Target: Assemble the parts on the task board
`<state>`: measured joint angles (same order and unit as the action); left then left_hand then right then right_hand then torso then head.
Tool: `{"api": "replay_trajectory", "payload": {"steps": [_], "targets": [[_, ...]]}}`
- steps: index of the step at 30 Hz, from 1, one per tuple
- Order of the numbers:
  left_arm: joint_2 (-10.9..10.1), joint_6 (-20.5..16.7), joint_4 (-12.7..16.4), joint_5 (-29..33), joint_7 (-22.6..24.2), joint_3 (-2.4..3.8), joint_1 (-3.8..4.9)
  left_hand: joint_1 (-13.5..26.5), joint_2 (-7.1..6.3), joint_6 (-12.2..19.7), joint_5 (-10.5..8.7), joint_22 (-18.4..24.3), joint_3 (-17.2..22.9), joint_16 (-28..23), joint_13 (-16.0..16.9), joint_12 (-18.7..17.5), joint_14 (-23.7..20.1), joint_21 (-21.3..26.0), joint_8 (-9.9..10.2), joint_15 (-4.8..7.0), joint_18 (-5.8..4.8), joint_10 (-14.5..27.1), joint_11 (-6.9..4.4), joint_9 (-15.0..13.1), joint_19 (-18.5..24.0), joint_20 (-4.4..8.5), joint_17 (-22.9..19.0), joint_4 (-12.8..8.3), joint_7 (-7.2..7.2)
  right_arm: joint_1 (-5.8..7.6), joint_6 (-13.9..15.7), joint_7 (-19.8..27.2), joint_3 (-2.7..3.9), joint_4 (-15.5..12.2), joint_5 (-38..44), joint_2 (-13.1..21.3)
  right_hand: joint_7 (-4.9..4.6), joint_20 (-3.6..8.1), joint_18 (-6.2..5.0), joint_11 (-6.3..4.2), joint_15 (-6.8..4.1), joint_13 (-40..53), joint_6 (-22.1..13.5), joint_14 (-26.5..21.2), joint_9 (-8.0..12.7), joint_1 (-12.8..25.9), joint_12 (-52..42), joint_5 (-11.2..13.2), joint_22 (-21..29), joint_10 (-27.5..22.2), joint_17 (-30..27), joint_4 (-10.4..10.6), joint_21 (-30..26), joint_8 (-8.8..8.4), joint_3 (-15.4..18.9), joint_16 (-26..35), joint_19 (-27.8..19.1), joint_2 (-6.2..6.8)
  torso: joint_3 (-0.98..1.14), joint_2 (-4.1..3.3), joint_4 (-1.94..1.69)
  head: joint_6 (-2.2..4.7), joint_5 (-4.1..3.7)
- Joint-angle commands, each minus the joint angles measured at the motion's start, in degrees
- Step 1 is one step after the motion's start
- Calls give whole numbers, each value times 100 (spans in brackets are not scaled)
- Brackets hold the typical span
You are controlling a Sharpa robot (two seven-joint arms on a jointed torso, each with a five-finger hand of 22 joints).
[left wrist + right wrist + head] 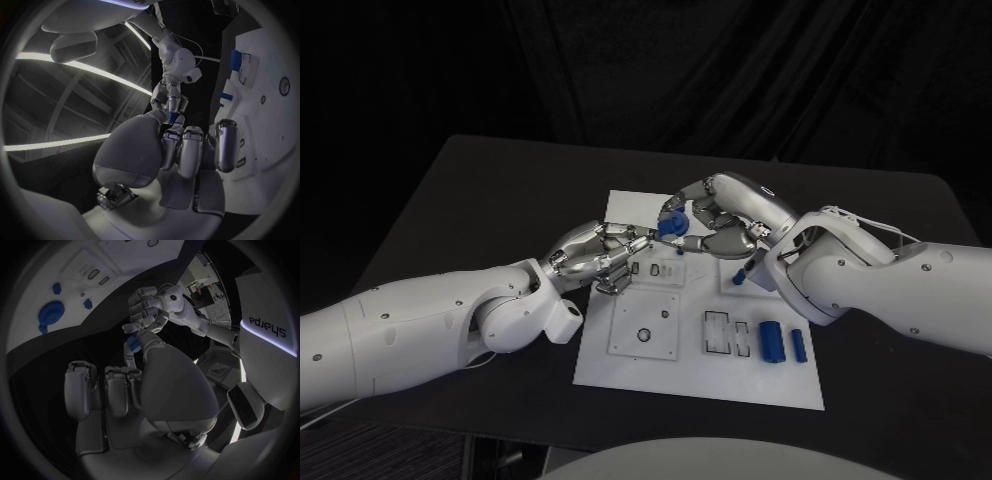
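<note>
The white task board lies mid-table. Above its far part my two hands meet. My right hand pinches a small blue part at its fingertips. This blue part also sits just past my right hand in the right wrist view. My left hand has its fingers curled in, and its fingertips reach the same blue part. Whether the left hand also grips it is hidden. Two blue cylinders lie side by side on the board's near right.
A round blue gear and two small blue pieces stand on the board. Flat white plates with slots cover the board's near half. The black table surrounds the board.
</note>
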<state>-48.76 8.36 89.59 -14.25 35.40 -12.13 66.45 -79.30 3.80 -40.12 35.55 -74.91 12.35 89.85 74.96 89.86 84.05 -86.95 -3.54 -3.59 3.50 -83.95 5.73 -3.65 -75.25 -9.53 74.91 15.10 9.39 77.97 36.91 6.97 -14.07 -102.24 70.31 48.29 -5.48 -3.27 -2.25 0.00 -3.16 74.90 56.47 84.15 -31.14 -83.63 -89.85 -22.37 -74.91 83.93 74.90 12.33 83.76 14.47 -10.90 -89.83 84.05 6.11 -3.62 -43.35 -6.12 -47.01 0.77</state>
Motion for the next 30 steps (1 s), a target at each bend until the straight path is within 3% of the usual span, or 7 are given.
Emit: {"api": "replay_trajectory", "payload": {"steps": [1,10,14,23,30], "targets": [[6,103,22,19,150,4,-9,-31,23,81,-36,-572,-21,15,1504,14,595,37,15,39,-65,-605,-76,8,1,-9,1509,-25,-78,-15,-114,-121,2,1,14,-3,138,5,56,20,5,1510,162,585,-145,4,-15,-11,-1286,607,1510,18,-19,39,-10,-17,235,-39,-6,2,-10,-5,-9],[-3,103,22,19,241,4,-11,-48,22,-86,-59,-597,-30,15,1504,14,595,35,-23,112,-65,-605,-160,-16,-31,41,1509,-33,-232,-15,-145,-149,2,5,14,13,138,5,55,20,6,1510,161,585,-144,3,-15,-12,-1285,607,1510,18,-21,37,-10,-17,234,-39,1,9,0,-26,3],[-7,93,20,19,266,4,-12,-65,17,7,-69,-602,-30,15,1504,14,595,37,-4,145,-65,-605,-193,-4,-34,71,1509,-48,-317,-16,-157,-165,1,7,14,27,138,5,55,20,6,1510,161,585,-144,3,-15,-12,-1285,607,1510,18,-21,37,-10,-17,234,-39,5,7,-4,-31,-1],[-14,125,17,19,297,4,-14,-59,4,-228,-77,-621,-48,15,1504,14,595,34,-49,176,-70,-605,-224,-33,-59,104,1509,-50,-361,-16,-179,-228,1,36,14,46,138,4,55,20,6,1510,160,585,-141,-1,-15,-15,-1285,607,1510,17,-21,34,-10,-17,233,-38,6,2,1,-46,6],[-10,127,15,19,313,4,-16,-57,-8,-196,-77,-619,-56,15,1504,14,595,35,-43,183,-69,-605,-231,-29,-55,112,1509,-53,-375,-23,-258,-301,1,60,14,34,138,3,51,20,6,1510,157,585,-139,-3,-15,-17,-1281,607,1510,17,-34,32,-10,-17,226,-38,7,3,3,-50,5]]}}
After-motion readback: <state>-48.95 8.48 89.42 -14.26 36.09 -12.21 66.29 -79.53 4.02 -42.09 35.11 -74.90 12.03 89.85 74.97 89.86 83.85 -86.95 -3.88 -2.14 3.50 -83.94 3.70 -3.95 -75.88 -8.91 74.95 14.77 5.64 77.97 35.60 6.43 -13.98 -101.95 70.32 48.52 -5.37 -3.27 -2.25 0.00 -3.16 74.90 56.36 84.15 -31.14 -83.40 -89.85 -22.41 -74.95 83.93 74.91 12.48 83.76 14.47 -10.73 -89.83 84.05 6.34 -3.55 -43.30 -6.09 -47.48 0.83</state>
